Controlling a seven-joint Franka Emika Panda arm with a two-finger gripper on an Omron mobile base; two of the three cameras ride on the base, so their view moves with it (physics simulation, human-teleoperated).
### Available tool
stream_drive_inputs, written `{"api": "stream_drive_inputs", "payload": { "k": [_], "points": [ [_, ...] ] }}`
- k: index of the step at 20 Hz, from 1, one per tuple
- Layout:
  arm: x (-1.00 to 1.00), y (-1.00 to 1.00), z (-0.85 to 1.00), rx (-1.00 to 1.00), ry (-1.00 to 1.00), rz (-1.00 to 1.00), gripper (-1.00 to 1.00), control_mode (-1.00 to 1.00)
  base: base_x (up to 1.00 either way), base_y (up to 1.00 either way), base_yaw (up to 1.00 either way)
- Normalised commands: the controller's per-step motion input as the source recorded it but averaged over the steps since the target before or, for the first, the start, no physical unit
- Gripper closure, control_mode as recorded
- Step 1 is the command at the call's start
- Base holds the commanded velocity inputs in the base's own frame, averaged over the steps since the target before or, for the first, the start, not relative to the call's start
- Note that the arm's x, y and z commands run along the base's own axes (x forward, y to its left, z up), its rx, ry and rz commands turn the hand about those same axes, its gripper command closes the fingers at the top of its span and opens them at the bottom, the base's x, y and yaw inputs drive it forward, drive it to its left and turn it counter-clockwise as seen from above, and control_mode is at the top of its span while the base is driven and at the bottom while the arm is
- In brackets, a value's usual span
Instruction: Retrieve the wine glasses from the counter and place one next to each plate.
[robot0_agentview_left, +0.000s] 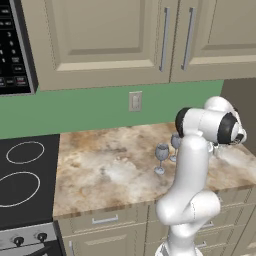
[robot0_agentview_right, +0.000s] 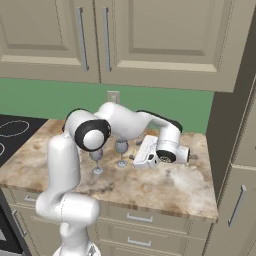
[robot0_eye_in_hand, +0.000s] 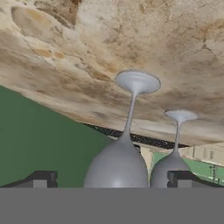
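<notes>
Two grey-blue wine glasses stand upright and close together on the tan stone counter (robot0_agentview_left: 100, 170), near the green back wall. The arm's elbow partly covers one glass (robot0_agentview_right: 96, 161); the other glass (robot0_agentview_right: 121, 149) stands just left of my gripper (robot0_agentview_right: 134, 158). The hand lies level and points left at that glass. In the hand view, which is rolled upside down, my gripper (robot0_eye_in_hand: 111, 181) is open, and the nearer glass's bowl (robot0_eye_in_hand: 118, 164) sits between the two dark fingertips (robot0_eye_in_hand: 40, 179). The farther glass (robot0_eye_in_hand: 173, 166) is beside the right tip. The plates are out of view.
A black cooktop (robot0_agentview_left: 20, 175) adjoins the counter on the left, below a microwave (robot0_agentview_left: 15, 45). Beige upper cabinets (robot0_agentview_left: 100, 40) hang above the counter, with a wall outlet (robot0_agentview_left: 135, 101) below them. A tall cabinet (robot0_agentview_right: 235, 150) bounds the counter on the right.
</notes>
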Motion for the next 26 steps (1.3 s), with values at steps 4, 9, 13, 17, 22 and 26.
{"api": "stream_drive_inputs", "payload": {
  "k": [4, 9, 13, 17, 22, 26],
  "points": [
    [0.15, 0.00, -0.23, 0.02, 0.17, -0.03, -1.00, -1.00, 0.00, 0.00, 0.00],
    [0.00, 0.02, -0.24, 0.00, 0.18, 0.00, -1.00, -1.00, 0.00, 0.00, 0.00],
    [0.00, 0.18, -0.05, 0.00, 0.10, 0.00, -1.00, -1.00, 0.00, 0.00, 0.00],
    [-0.02, 0.28, 0.00, 0.00, 0.03, 0.00, -1.00, -1.00, 0.00, 0.00, 0.00],
    [-0.03, 0.32, 0.00, 0.00, 0.01, -0.02, -1.00, -1.00, 0.00, 0.00, 0.00],
    [-0.06, 0.35, 0.00, 0.00, 0.00, -0.02, -1.00, -1.00, 0.00, 0.00, 0.00]
  ]
}}
